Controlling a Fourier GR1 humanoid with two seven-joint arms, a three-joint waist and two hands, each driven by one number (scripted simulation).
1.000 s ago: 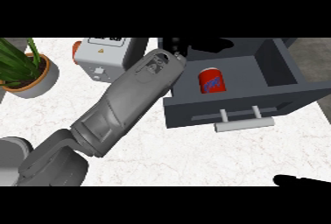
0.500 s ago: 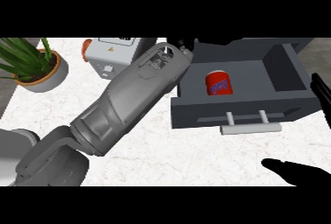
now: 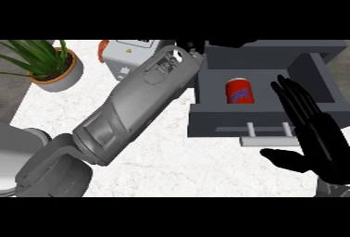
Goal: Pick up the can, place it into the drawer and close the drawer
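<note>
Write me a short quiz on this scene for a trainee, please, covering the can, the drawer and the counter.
1. True or false: the can is inside the open drawer.
2. What stands at the counter's far left? A) a potted plant B) a kettle C) a bowl
3. In a few words: which step of the task is not yet done?

Key: 1 true; 2 A; 3 closing the drawer.
</note>
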